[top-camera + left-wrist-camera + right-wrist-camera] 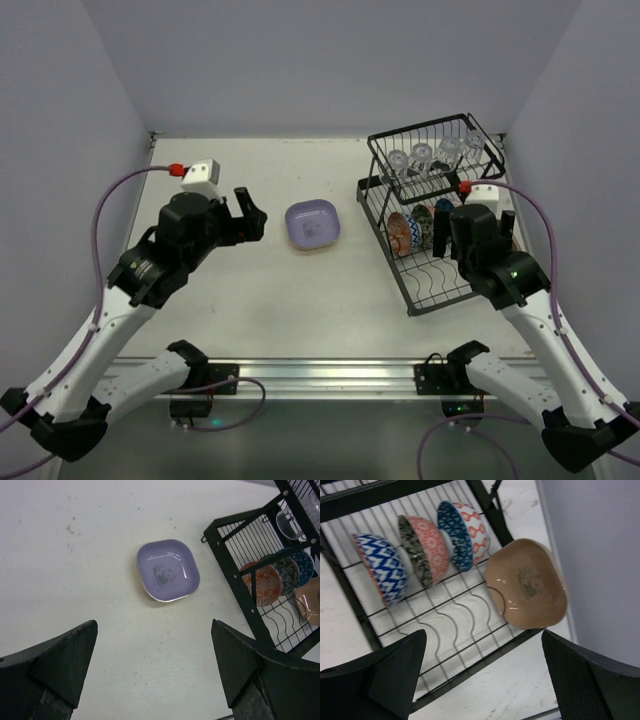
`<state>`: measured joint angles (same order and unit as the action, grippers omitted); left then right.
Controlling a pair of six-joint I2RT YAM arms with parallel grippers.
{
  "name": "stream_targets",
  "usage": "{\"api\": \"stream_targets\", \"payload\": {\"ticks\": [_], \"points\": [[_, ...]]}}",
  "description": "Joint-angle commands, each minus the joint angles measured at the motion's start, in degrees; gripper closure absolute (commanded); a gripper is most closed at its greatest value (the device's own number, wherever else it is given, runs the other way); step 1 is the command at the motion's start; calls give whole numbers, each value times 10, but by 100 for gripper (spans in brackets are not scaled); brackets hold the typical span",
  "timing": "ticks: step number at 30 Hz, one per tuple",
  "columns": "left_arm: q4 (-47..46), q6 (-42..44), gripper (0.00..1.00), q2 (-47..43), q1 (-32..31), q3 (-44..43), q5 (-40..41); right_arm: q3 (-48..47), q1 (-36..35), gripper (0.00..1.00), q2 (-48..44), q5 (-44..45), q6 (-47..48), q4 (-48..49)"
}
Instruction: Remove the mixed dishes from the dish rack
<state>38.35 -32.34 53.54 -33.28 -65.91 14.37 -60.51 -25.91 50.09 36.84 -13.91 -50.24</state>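
Observation:
A lavender plate [312, 223] lies flat on the table, seemingly on top of another plate whose pale rim shows in the left wrist view [150, 593]. The black wire dish rack [385, 245] stands at the right. Clear glass cups [436, 155] sit in its upper basket. Patterned bowls [422, 550] and a tan-brown plate [527, 582] stand on edge in the lower tray. My left gripper [250, 215] is open and empty, left of the lavender plate [168, 570]. My right gripper [474, 234] is open and empty above the lower tray's near end [484, 635].
Grey walls enclose the table on three sides; the right wall [600, 555] runs close behind the rack. The near half of the lower tray [450, 625] holds only bare curved dividers and the tan-brown plate. A metal rail [320, 375] lines the table's front edge.

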Motion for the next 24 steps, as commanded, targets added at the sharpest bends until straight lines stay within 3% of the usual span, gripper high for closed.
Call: {"api": "stream_targets", "payload": {"ticks": [1,7,12,13,15,19,24], "points": [[54,62,0,-61,0,42,40,6,4,1,17,84,82,-10],[-18,71,0,-138,0,158,6,64,46,1,0,108,235,37],[-31,93,0,-136,0,173,-27,77,106,1,29,82,301,79],[-39,90,0,-140,-1,178,-31,85,112,11,38,93,309,87],[-44,90,0,-150,-27,184,-23,84,124,21,61,106,325,111],[-34,79,0,-159,-50,181,-1,54,183,24,107,35,322,121],[-23,66,0,-178,-70,179,42,44,221,28,157,35,350,156]]}}
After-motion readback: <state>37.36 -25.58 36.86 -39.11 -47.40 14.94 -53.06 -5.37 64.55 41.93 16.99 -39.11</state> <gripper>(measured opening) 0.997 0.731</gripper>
